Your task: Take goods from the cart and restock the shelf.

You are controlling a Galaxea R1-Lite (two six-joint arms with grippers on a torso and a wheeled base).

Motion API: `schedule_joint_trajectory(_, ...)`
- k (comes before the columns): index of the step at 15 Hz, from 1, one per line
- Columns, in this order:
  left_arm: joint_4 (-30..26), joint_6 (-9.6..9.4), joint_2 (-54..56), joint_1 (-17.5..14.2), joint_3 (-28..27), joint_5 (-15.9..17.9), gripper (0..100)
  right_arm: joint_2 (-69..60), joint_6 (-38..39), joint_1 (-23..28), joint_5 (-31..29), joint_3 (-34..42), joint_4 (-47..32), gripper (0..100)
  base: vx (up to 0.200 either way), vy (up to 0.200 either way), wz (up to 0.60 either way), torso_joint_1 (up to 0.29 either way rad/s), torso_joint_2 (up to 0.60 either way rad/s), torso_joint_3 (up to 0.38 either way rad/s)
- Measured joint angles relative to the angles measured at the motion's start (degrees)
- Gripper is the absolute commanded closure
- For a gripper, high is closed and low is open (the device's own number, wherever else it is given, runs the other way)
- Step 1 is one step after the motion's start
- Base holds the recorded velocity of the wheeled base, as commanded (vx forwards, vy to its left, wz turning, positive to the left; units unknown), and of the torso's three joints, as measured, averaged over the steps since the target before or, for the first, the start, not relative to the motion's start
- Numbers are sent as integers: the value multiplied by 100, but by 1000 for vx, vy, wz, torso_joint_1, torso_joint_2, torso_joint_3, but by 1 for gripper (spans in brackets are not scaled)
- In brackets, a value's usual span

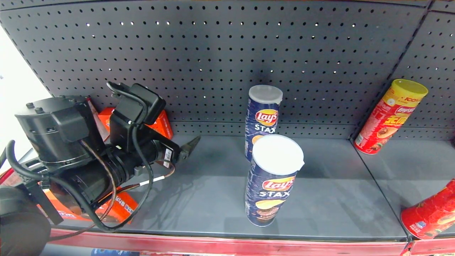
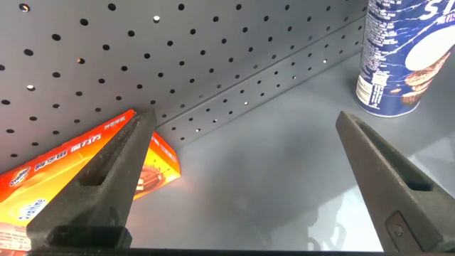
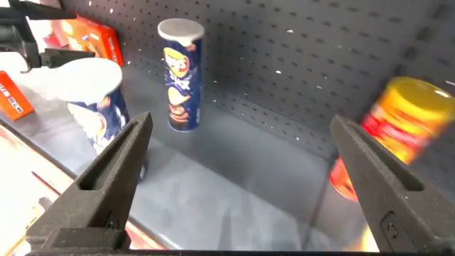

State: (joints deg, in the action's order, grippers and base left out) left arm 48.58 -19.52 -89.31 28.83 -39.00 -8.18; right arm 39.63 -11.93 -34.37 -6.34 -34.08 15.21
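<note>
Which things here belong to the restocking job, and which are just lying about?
Job: front blue can, back blue can, both upright on the shelf; left gripper and right gripper, both open, empty.
Probably bystanders: orange boxes; yellow-lidded red can and nearer red can in the next bay.

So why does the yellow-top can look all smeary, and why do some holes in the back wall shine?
Right wrist view: the yellow-top can is smeared, probably motion blur, while the back blue can looks clearer. Head view: light seems to come through some holes in the back wall from behind, so they glow as bright dots; nothing looks smeared there.
</note>
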Motion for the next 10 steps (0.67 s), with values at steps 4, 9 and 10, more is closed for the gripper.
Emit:
schedule_joint_trajectory(4,0,1,12,0,6,-5,0,-1080,-2,74,-143,855,-52,0,0,0,0,0,0,0)
schedule_joint_trajectory(9,0,1,12,7,11,-5,0,-1990,-7,85,-135,1979,-68,0,0,0,0,0,0,0)
schedule_joint_trajectory(10,0,6,15,7,13,-7,0,-2096,-5,79,-129,2191,-60,0,0,0,0,0,0,0)
